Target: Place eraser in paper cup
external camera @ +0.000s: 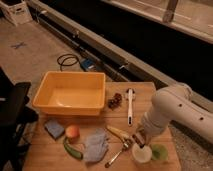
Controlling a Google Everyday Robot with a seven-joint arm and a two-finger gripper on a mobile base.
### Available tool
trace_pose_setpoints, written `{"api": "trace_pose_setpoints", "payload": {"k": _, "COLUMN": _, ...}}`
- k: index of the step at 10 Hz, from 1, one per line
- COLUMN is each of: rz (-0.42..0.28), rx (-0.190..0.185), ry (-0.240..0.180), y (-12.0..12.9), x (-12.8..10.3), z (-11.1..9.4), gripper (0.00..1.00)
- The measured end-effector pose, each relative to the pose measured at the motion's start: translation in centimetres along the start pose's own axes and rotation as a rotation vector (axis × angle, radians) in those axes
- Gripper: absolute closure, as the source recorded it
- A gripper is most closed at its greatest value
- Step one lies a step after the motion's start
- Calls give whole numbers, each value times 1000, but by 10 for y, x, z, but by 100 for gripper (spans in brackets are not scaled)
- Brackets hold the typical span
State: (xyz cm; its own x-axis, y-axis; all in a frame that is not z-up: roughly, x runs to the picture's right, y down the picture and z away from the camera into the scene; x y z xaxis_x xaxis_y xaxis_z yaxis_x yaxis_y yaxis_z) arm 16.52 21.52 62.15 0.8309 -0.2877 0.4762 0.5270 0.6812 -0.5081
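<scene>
Wooden table (45, 152): gripper (139, 140) just above cup (142, 155), hold impossible to tell; eraser unseen, presumably light, stiff, best pinched across narrow sides.

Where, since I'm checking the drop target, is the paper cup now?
In the camera view the paper cup sits near the front right corner of the table, left of the pale green cup, with the end effector right above it.

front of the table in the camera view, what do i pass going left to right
blue sponge → orange fruit → grey cloth → banana → paper cup → green cup. The end effector sits just above the paper cup's rim in this view.
</scene>
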Motion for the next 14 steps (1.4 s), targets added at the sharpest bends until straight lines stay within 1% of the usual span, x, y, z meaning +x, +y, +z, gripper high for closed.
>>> {"api": "trace_pose_setpoints", "payload": {"k": 2, "rz": 1, "rx": -11, "ry": -17, "y": 10, "x": -9, "z": 7, "gripper": 100}}
{"api": "trace_pose_setpoints", "payload": {"k": 8, "rz": 5, "rx": -11, "ry": -15, "y": 11, "x": -11, "z": 7, "gripper": 100}}
{"api": "trace_pose_setpoints", "payload": {"k": 14, "rz": 17, "rx": -34, "ry": 0, "y": 19, "x": -17, "z": 20, "gripper": 100}}
